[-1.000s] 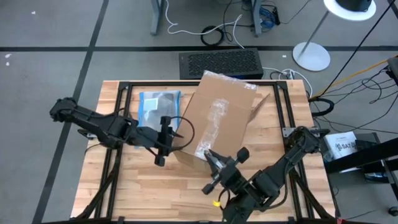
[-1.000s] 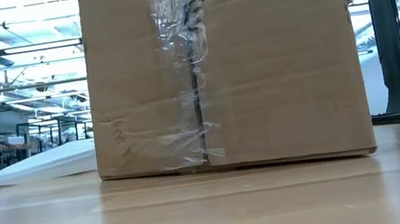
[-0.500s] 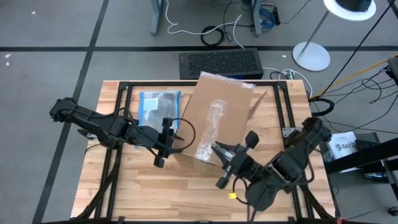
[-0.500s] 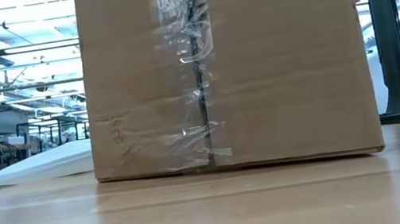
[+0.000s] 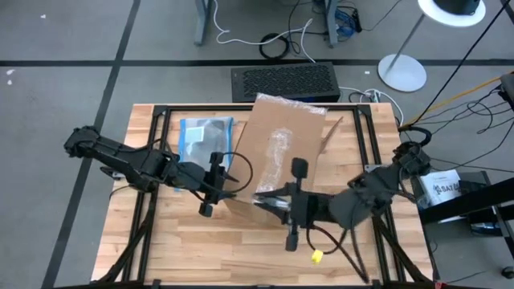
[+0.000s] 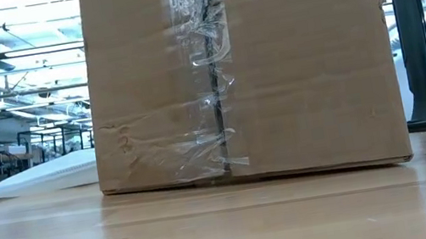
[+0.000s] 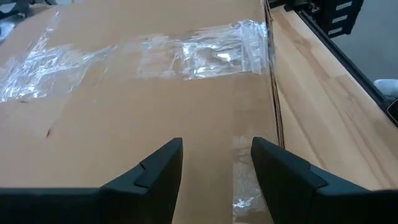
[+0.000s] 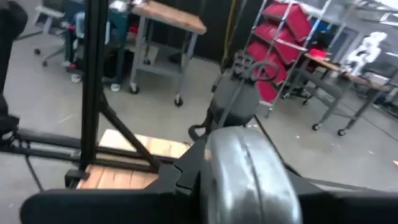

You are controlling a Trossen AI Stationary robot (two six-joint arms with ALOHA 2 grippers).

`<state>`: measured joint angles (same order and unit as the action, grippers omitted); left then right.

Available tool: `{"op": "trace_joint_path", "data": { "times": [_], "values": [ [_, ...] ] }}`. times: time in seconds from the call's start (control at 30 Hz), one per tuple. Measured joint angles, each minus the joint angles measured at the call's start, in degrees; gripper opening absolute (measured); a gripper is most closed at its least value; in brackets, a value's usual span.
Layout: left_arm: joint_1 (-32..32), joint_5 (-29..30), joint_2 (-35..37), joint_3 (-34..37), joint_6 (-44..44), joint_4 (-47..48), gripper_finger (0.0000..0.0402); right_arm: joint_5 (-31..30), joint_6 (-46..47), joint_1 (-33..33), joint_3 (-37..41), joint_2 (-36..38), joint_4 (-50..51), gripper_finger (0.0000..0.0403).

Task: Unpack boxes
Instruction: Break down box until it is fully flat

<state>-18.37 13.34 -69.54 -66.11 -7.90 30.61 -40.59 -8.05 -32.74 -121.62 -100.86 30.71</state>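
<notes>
Cardboard box [image 5: 281, 160], brown and taped, standing mid-table and reaching toward the far edge, one flap lifted on the right side. Looks shut along the taped seam, so unpacking judged barely begun.

Left gripper [image 5: 218, 183] pressed up at the box's left side near its front corner, fingers [image 7: 155, 171] parted and level over the cardboard face, nothing between them; probably placed there to steady the box or to hook an edge. Right gripper [image 5: 269, 201] held high at the box's front corner, reaching in from the right; cannot tell whether open or closed, nor whether touching. Seems aimed at the same corner from the other side, perhaps to pin or turn the box.

Clear pouch [image 5: 202, 136] with blue edge lying flat just beside the box's left side, behind the left arm. Small yellow piece [image 5: 317, 257] on the right arm's cable near the front.

Bare table [image 5: 177, 249] in front, ample for pulling back. Little room at the far edge behind the box. Black frame rails bounding both sides, so sideways swings look tight.
</notes>
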Motion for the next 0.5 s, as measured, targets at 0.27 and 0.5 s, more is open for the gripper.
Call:
{"op": "trace_joint_path", "data": {
  "times": [0.27,0.5],
  "values": [
    [0.37,-0.01,0.02,0.00,0.09,0.75,0.0200,7.51,1.79,4.70,5.86,0.15,0.39,0.0067],
    [0.73,0.25,0.08,-0.09,0.26,1.46,0.0200,9.22,1.53,6.06,11.19,4.03,-1.31,0.0067]
  ]
}}
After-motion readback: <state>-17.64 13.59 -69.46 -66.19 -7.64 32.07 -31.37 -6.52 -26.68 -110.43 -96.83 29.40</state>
